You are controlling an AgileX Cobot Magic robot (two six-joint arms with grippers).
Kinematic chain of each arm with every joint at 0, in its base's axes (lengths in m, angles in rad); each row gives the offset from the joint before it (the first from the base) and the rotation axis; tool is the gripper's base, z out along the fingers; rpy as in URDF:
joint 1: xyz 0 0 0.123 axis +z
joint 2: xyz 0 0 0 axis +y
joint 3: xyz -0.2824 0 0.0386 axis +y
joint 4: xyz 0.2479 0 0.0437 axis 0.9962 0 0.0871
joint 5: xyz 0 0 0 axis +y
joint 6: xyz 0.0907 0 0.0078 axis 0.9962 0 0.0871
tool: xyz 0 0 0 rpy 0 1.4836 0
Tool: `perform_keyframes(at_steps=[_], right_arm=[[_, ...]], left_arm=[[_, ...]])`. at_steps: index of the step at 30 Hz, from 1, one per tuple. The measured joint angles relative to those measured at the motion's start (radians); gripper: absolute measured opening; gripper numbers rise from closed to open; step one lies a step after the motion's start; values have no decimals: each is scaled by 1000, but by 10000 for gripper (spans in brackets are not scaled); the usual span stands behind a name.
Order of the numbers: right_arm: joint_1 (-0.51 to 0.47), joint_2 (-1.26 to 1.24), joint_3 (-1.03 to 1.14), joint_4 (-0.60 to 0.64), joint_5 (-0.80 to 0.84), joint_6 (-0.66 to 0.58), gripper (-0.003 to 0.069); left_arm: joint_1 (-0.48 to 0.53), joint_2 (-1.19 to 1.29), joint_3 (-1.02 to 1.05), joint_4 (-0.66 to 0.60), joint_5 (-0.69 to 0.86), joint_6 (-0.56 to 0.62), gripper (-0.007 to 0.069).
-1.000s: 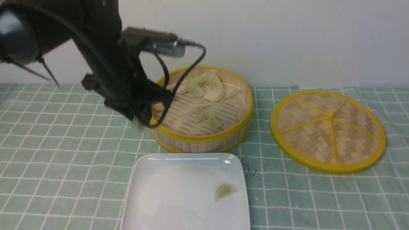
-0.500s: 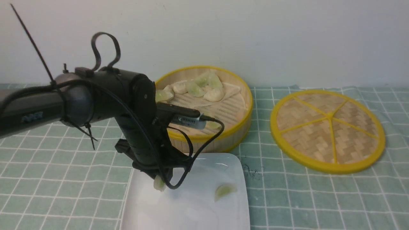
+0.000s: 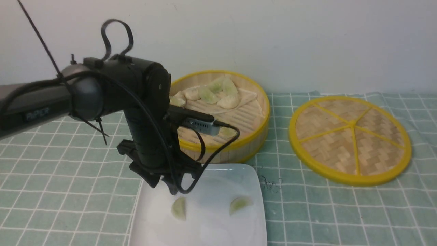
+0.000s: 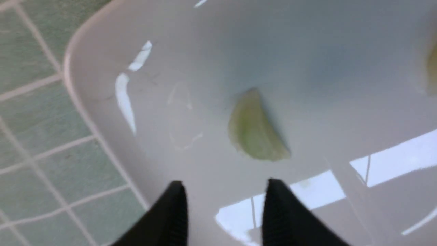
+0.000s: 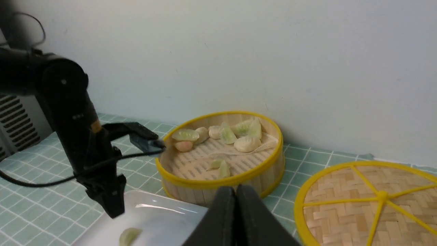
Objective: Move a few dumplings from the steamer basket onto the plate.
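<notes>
The white plate [image 3: 205,181] lies at the front with two pale green dumplings on it, one [image 3: 179,208] to the left and one [image 3: 240,204] to the right. My left gripper [image 3: 162,186] hangs open just above the plate's back-left part. Nothing is between its fingers, and the left dumpling [image 4: 256,130] lies free on the plate [image 4: 205,68] just beyond the fingertips. Behind stands the steamer basket [image 3: 261,126] with several dumplings [image 3: 208,94] inside. My right gripper [image 5: 235,188] is shut and empty, high in front of the basket [image 5: 218,179]; the front view does not show it.
The flat woven lid [image 3: 350,138] with its yellow rim lies to the right of the basket on the green checked cloth [image 3: 68,171]. A white wall stands right behind the basket. The left arm's cable loops hang beside the basket's front rim.
My left arm swung from the basket's left side down over the plate with a dumpling. The gripper opened and the dumpling now lies on the plate. The right gripper stayed shut.
</notes>
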Motion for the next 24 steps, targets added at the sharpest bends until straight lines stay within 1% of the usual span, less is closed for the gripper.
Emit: perform_keyframes(at_steps=[1, 2, 3, 6, 8, 11, 13, 14, 16, 19, 20, 21, 24], right_arm=[[0, -5, 0, 0, 5, 0, -13], [0, -13, 0, -5, 10, 3, -13], [0, -25, 0, -17, 14, 8, -13], [0, -70, 0, -75, 29, 53, -13], [0, -100, 0, -117, 39, 85, -13], [0, -184, 1, -218, 72, 155, -13], [0, -232, 9, -267, 73, 177, -13], [0, -235, 10, -271, 73, 179, -13], [0, -253, 14, -309, 76, 201, -13], [0, -254, 22, -316, 71, 208, -13], [0, -254, 23, -316, 70, 208, -13], [0, -254, 29, -315, 62, 208, -13], [0, -254, 30, -311, 41, 208, -13]], left_arm=[[0, -42, 0, 8, 9, 0, 148], [0, -89, 7, 12, 11, 0, 85], [0, -141, 16, 12, 8, 0, 46], [0, -294, 75, 12, -20, 0, 3], [0, -383, 114, 11, -51, 0, -3], [0, -607, 257, 11, -149, 0, -6], [0, -739, 355, 11, -215, 0, -6], [0, -751, 365, 11, -215, 0, -6], [0, -918, 505, 11, -314, 0, -6], [-1, -1112, 652, 9, -430, -1, -6], [-1, -1125, 652, 9, -439, -1, -6], [-1, -1244, 737, 9, -506, -3, -6], [-1, -1418, 849, 8, -626, -16, -6]])
